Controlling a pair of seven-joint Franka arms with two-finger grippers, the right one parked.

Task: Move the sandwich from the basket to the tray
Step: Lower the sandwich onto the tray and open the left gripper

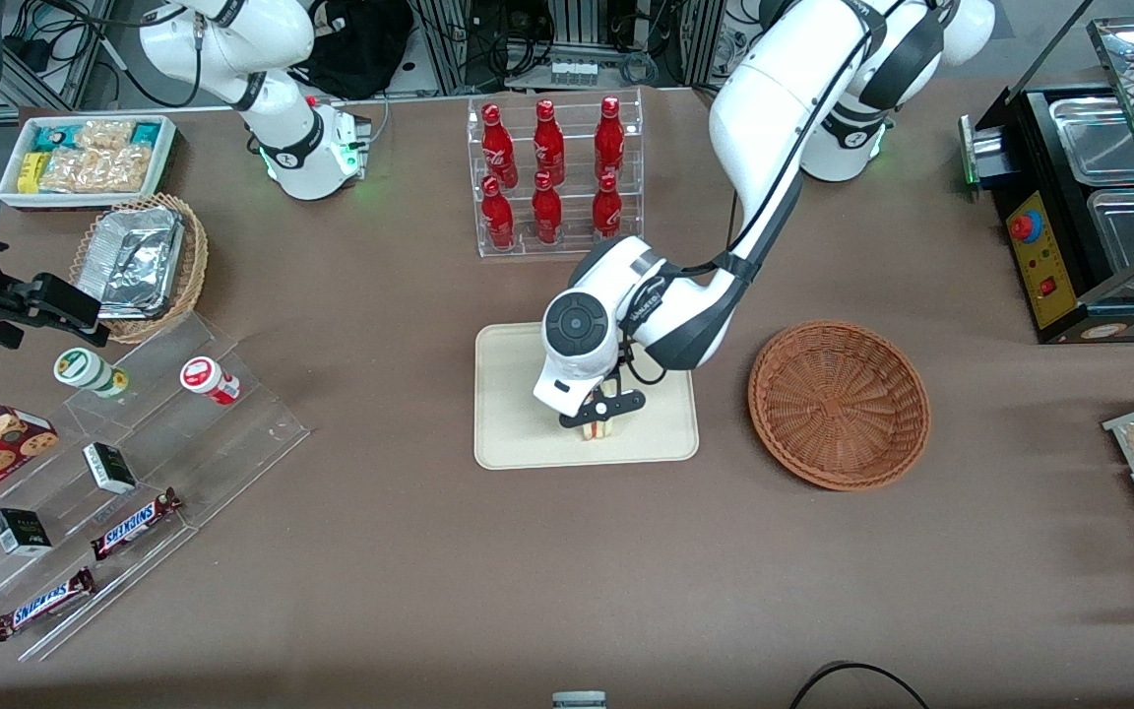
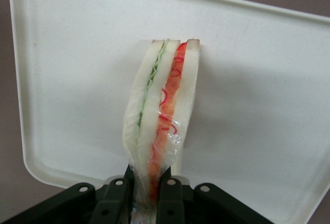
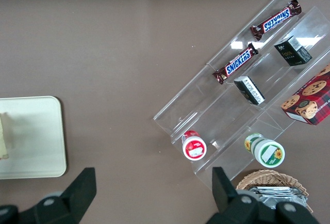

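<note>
One wrapped sandwich (image 2: 161,115) stands on edge on the cream tray (image 1: 518,433), its upper end pinched between the fingers of the tool (image 1: 598,413). Clear film covers pale bread layered with green and red filling. The reddish-brown wicker basket (image 1: 839,404) sits beside the tray. Two Snickers bars (image 1: 134,523) lie on an acrylic rack toward the parked arm's end of the table (image 1: 380,551).

Front camera looks steeply down across the brown table; the left wrist camera peers close past its black two-finger gripper (image 2: 147,195) clamping the wrapped triangular sandwich (image 2: 161,115). All three views share the flat cream rectangular tray (image 1: 513,433) (image 2: 258,79) (image 3: 36,141).
</note>
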